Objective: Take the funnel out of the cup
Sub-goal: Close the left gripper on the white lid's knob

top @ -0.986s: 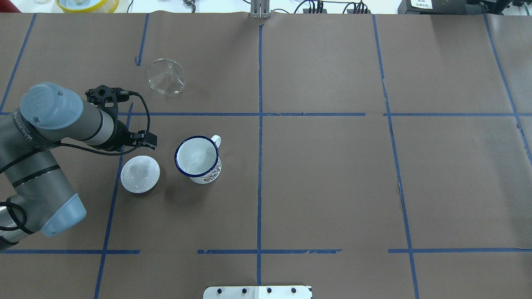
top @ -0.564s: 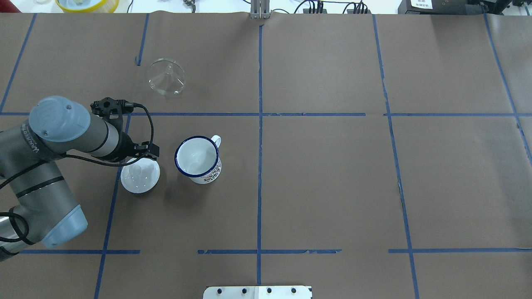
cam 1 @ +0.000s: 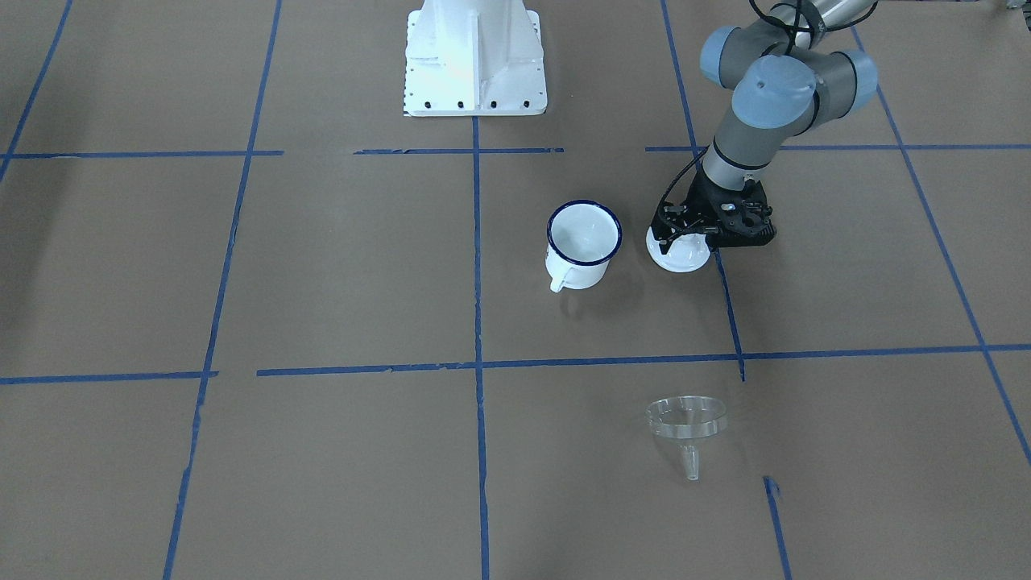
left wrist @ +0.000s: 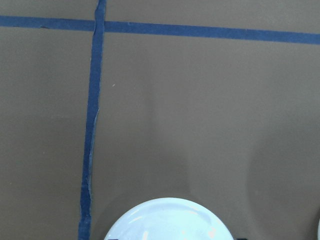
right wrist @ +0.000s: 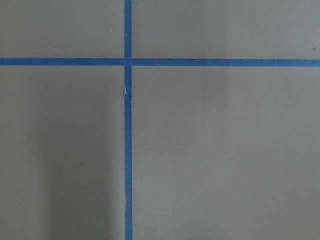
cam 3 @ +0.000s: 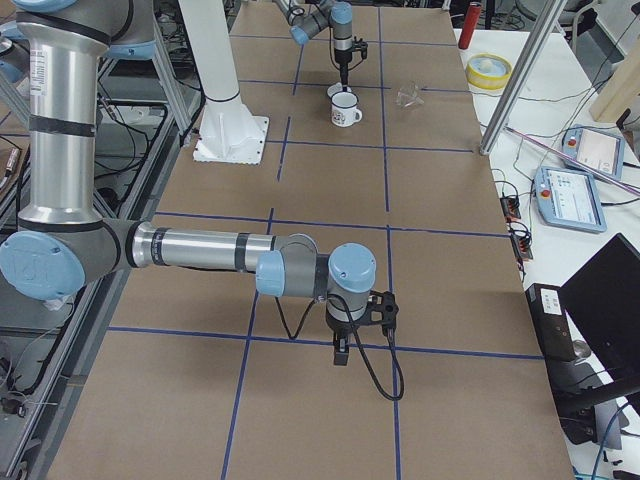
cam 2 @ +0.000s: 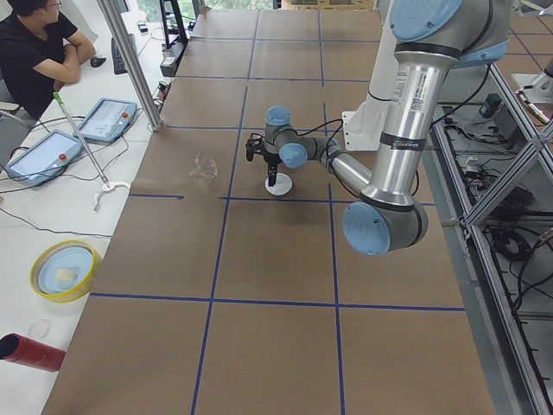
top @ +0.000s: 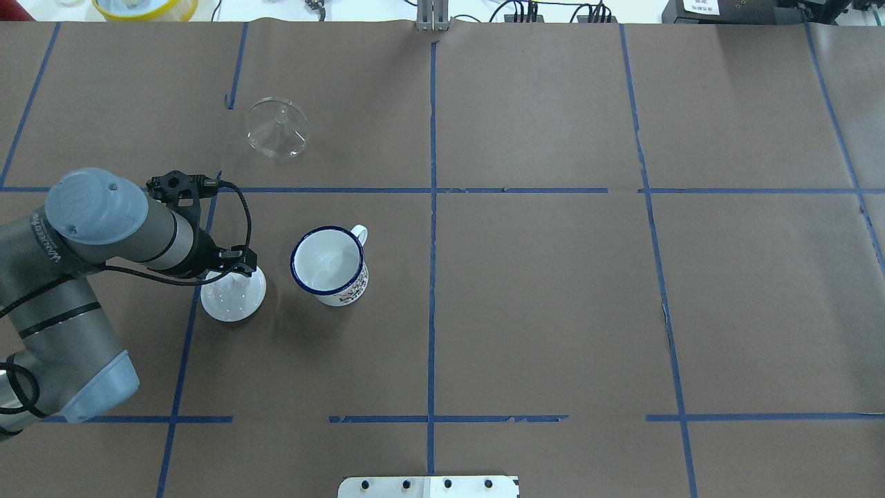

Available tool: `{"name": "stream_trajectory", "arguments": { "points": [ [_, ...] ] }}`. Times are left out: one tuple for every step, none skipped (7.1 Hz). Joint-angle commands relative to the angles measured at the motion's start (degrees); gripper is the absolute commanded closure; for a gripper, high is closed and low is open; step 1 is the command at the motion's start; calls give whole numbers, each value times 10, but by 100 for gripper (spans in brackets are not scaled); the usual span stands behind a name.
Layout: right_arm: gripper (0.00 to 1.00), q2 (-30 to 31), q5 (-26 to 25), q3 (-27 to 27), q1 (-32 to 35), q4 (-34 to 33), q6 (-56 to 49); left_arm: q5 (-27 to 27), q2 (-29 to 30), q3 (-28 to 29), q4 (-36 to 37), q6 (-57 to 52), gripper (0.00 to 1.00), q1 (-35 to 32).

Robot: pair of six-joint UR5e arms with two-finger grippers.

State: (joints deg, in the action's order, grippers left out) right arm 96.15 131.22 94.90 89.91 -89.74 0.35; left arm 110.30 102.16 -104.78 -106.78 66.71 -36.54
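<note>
The clear funnel (top: 276,130) lies on its side on the brown table, apart from the cup; it also shows in the front view (cam 1: 686,423). The white mug with the blue rim (top: 328,266) stands upright and empty, handle toward the far side (cam 1: 584,238). My left gripper (top: 232,275) hangs straight down over the white domed lid (top: 234,299) (cam 1: 683,240), left of the mug. Its jaws look open, with dark tips just at the bottom corners of the left wrist view on either side of the lid (left wrist: 167,220). My right gripper (cam 3: 341,355) shows only in the exterior right view; I cannot tell its state.
Blue tape lines (top: 432,190) grid the brown paper. The robot's white base (cam 1: 474,56) stands at the near middle. A yellow bowl (top: 145,7) sits past the far edge. The right wrist view shows only bare paper and tape (right wrist: 127,62).
My left arm has swung toward the robot and come over the white lid; the wrist now covers the lid's far edge. Funnel, mug and lid have not moved.
</note>
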Motion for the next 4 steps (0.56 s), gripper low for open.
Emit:
{"name": "stream_trajectory", "arguments": {
  "points": [
    [0,0,0,0,0,0,0,1,-14,-12,1,0,30,3],
    [0,0,0,0,0,0,0,1,-14,-12,1,0,36,6],
    [0,0,0,0,0,0,0,1,-13,-13,1,0,40,7],
    [0,0,0,0,0,0,0,2,-13,-16,1,0,42,7]
  ]
}}
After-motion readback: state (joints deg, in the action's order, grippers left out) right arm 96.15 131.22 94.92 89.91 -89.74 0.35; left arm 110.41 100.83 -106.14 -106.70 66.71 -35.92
